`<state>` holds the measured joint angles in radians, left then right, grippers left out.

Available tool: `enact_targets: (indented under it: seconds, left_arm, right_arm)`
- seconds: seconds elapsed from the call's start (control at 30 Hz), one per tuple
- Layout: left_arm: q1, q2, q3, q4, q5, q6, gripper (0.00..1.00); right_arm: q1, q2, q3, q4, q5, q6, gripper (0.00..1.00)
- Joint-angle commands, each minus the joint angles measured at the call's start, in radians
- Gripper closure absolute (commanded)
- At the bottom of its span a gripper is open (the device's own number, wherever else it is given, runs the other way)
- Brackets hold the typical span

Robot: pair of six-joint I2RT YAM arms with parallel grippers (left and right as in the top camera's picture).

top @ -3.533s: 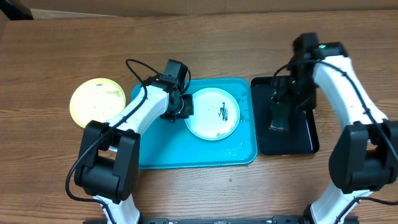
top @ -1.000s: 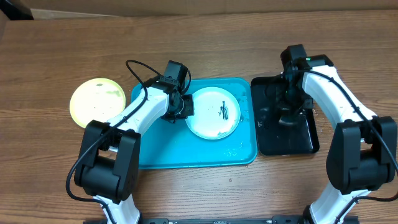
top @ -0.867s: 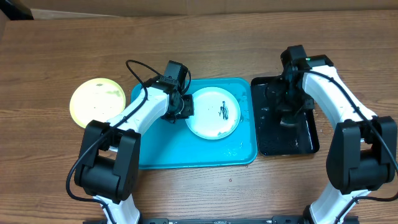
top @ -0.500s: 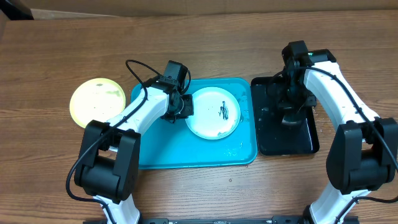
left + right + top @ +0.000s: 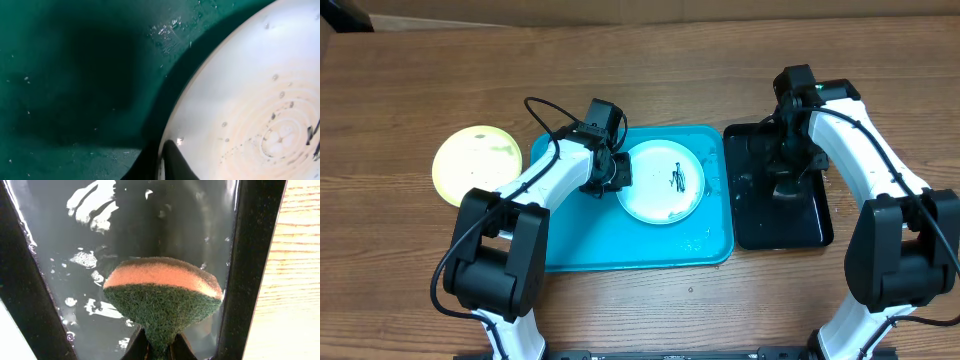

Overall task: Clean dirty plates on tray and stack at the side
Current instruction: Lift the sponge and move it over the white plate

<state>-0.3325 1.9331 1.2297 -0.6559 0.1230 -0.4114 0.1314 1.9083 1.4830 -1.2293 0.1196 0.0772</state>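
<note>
A white plate (image 5: 662,190) with a dark scribble smear lies in the right half of the turquoise tray (image 5: 580,240). My left gripper (image 5: 619,172) is shut on its left rim. In the left wrist view its fingers (image 5: 172,160) pinch the edge of the white plate (image 5: 250,95) just above the tray floor (image 5: 75,75). A yellow-green plate (image 5: 477,163) rests on the table left of the tray. My right gripper (image 5: 786,188) hangs over the black tray (image 5: 815,225), shut on a green and orange sponge (image 5: 162,297) held between its fingertips (image 5: 160,347).
The black tray (image 5: 30,305) holds shallow water with bright glints, and its raised rim runs on both sides of the sponge. Bare wood table (image 5: 295,270) lies right of it. Water droplets sit on the turquoise tray near its front right corner (image 5: 698,238).
The right gripper has carried the sponge a little to the right over the black tray and lowered it, shifting only slightly in the last second. The left gripper stays on the white plate's rim.
</note>
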Motion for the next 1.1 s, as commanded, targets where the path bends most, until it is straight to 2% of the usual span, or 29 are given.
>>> enact_targets:
  seconds: [0.0, 0.1, 0.3, 0.43, 0.6, 0.87, 1.07]
  left_arm:
    - [0.000, 0.015, 0.030, -0.030, 0.003, 0.019, 0.86]
    - [0.000, 0.015, 0.043, -0.045, -0.008, 0.031, 0.84]
    - [0.000, 0.015, 0.043, -0.043, -0.015, 0.031, 0.87]
    - [0.000, 0.015, 0.043, -0.043, -0.021, 0.031, 0.96]
    - [0.000, 0.015, 0.043, -0.044, -0.022, 0.030, 0.96]
    - [-0.002, 0.015, 0.043, -0.044, -0.022, 0.031, 0.96]
    - [-0.002, 0.015, 0.043, -0.044, -0.021, 0.031, 0.96]
  right_arm:
    - [-0.003, -0.021, 0.025, 0.008, 0.011, -0.007, 0.96]
    - [-0.003, -0.021, 0.025, 0.008, 0.011, -0.007, 0.96]
    - [-0.003, -0.021, 0.025, 0.010, 0.010, -0.006, 0.96]
    - [-0.002, -0.021, 0.024, 0.013, 0.003, -0.006, 0.96]
    - [-0.002, -0.021, 0.007, 0.019, -0.045, 0.005, 0.96]
    - [-0.003, -0.019, -0.149, 0.178, -0.041, 0.005, 0.96]
    - [-0.002, -0.025, 0.042, 0.044, -0.056, 0.008, 0.96]
